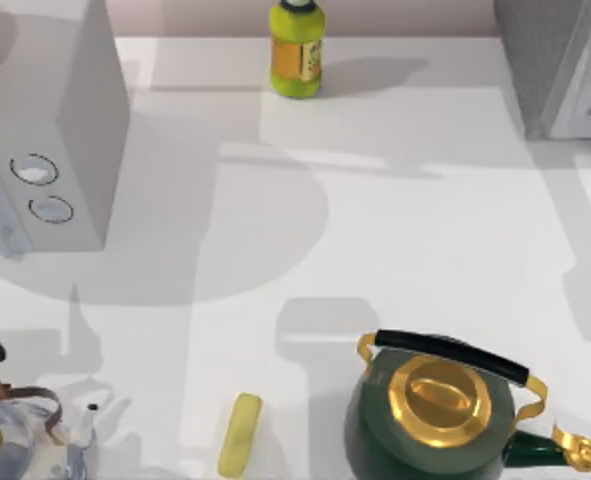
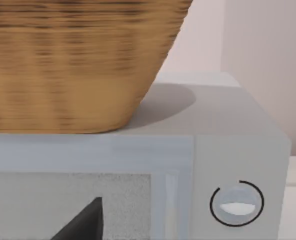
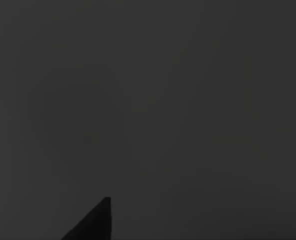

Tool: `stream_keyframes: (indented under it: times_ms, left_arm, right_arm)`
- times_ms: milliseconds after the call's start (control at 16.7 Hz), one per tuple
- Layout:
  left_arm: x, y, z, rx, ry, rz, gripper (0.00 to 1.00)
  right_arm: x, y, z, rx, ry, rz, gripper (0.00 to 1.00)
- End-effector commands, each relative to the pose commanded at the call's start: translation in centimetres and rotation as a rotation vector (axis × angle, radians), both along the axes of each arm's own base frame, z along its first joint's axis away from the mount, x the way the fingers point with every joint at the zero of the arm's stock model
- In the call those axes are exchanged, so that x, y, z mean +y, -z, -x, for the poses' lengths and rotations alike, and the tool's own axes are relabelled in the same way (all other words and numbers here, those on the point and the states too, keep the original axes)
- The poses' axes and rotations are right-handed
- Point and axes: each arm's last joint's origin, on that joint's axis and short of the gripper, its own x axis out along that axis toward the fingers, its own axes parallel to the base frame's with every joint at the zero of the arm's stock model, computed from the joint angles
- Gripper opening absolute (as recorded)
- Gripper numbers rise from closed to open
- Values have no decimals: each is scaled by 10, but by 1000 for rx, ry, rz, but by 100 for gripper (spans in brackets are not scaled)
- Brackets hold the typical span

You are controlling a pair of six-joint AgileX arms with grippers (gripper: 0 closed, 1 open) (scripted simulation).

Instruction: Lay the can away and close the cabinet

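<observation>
Cabinet (image 1: 560, 60) far right — kettle (image 1: 440, 420) near.

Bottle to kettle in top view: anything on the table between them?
Nothing: in the top view, bare white table with shadows runs between the yellow-green bottle and the green kettle.

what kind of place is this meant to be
Likely a rendered kitchen worktop: a dark green kettle with brass lid, a pale grey microwave-like box with two round dials carrying a woven wicker basket, and a yellow-green drink bottle.
</observation>
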Motion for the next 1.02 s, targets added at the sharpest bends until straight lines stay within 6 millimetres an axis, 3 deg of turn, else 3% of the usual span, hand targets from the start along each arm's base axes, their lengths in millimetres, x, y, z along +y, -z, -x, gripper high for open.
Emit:
stream_keyframes:
  times_ms: [300,540,780,900,1020]
  left_arm:
    - [0,0,0,0,0,0,100]
    - [0,0,0,0,0,0,100]
    - [0,0,0,0,0,0,100]
    - [0,0,0,0,0,0,100]
    - [0,0,0,0,0,0,100]
  right_arm:
    - [1,-1,2,-1,-4,3,100]
    - [-1,-12,23,-22,-32,37,100]
    - [-8,-30,80,-87,-67,76,100]
    - [-14,-32,123,-133,-79,89,100]
    - [-21,-21,170,-172,-85,97,100]
